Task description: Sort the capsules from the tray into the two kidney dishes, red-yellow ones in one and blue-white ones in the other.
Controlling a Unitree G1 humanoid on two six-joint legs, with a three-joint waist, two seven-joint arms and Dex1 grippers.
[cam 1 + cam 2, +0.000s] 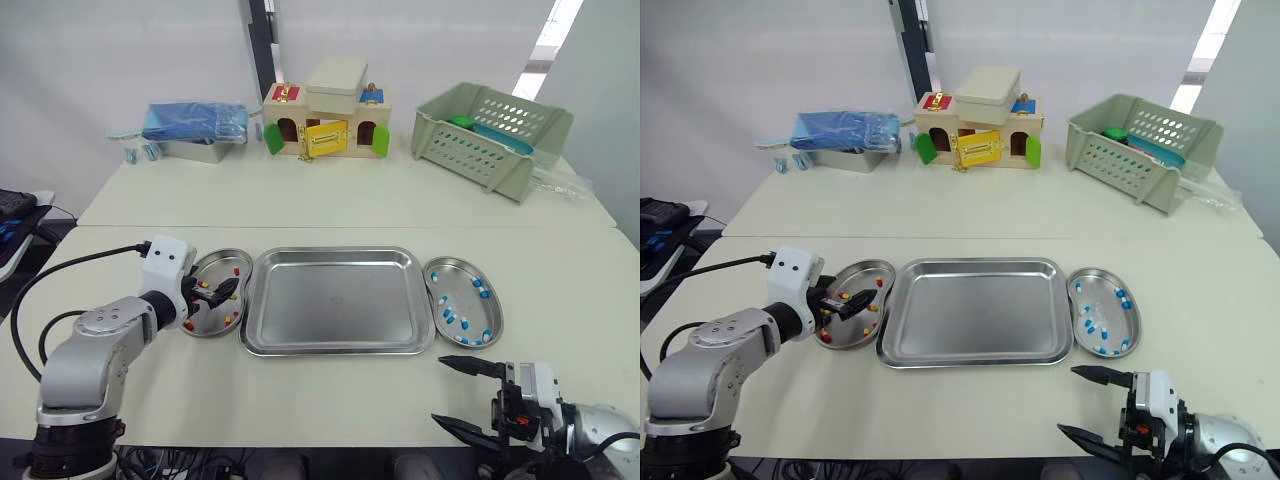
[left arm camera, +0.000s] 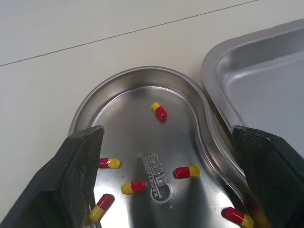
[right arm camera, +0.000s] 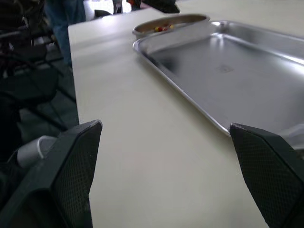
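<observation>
Left wrist view: left gripper (image 2: 168, 137) spread wide, empty, above kidney dish (image 2: 137, 72).

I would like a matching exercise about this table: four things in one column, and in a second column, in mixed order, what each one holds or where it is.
Things:
1. tray
2. left kidney dish
3. right kidney dish
4. left hand

States:
A. holds blue-white capsules
B. open, over the dish with red-yellow capsules
C. holds no capsules
D. holds red-yellow capsules

Pairs: 1-C, 2-D, 3-A, 4-B.
</observation>
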